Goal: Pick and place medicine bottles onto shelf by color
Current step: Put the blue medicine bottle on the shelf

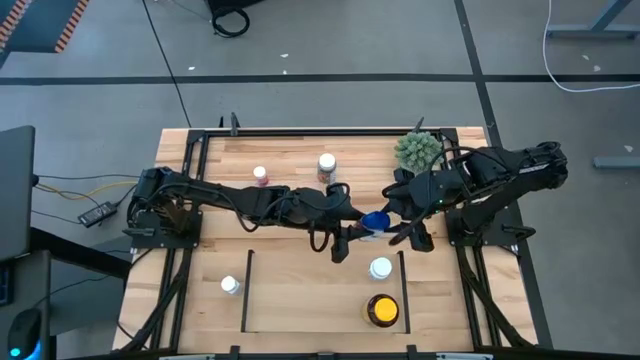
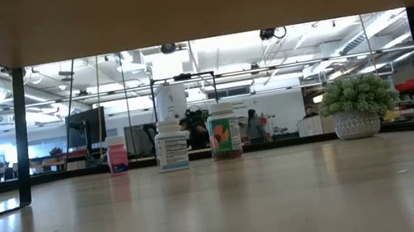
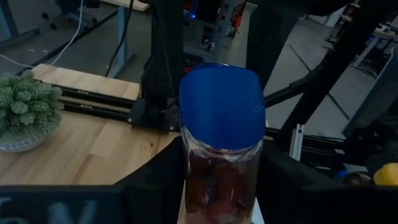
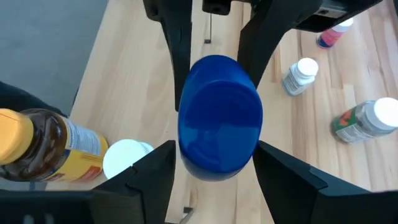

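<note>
From above, we look straight down on the whole table point(image 1: 300, 300) and both arms. Our low view sits at tabletop height, facing level across the wood into the room behind. Each wrist camera looks closely past its own fingers at the blue-capped bottle point(image 3: 222, 124), which the high view shares, as it does the spiky green plant point(image 1: 417, 150).

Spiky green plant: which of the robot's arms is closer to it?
Right. The right arm passes just beside the plant. The left arm comes from the opposite side, and the left pincer stops short of it, holding the blue-capped bottle.
</note>
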### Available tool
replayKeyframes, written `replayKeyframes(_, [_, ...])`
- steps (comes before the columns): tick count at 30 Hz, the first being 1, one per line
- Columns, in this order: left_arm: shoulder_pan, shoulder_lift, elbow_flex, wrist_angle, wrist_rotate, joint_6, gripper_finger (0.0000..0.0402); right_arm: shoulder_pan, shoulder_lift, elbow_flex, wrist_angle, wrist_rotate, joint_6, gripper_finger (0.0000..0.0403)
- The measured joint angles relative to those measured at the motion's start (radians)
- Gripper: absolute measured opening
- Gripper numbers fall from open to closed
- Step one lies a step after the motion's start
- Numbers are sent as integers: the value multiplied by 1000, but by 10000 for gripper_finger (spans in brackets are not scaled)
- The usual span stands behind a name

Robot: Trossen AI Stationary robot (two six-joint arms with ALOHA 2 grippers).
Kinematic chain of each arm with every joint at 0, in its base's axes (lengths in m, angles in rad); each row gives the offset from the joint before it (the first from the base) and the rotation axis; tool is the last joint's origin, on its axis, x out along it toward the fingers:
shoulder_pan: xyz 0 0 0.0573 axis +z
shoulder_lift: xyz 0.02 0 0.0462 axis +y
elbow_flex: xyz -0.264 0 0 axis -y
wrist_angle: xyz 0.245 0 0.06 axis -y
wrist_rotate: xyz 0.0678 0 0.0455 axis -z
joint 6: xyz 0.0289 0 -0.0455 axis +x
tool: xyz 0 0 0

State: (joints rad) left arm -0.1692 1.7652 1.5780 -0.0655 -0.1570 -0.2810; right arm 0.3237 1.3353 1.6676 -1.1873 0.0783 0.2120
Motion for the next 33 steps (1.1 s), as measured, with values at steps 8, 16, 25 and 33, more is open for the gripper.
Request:
replayKeyframes(8, [-9,-11,-1,-17,-20,-27,156,0,-31,0,-89,37,8,220])
replayKeyframes(16, [-81,-56,-1,-43,-270,-48,144,0,-100,0,-144,153,87,220])
replayKeyframes(25, [-241,-61,-15,-41,-630,-88,141,0,-157,0,-154,210,169,220])
replayKeyframes(33, [-368,-47,-81,-43,-946,-310,149,0,-160,0,-153,210,132,220])
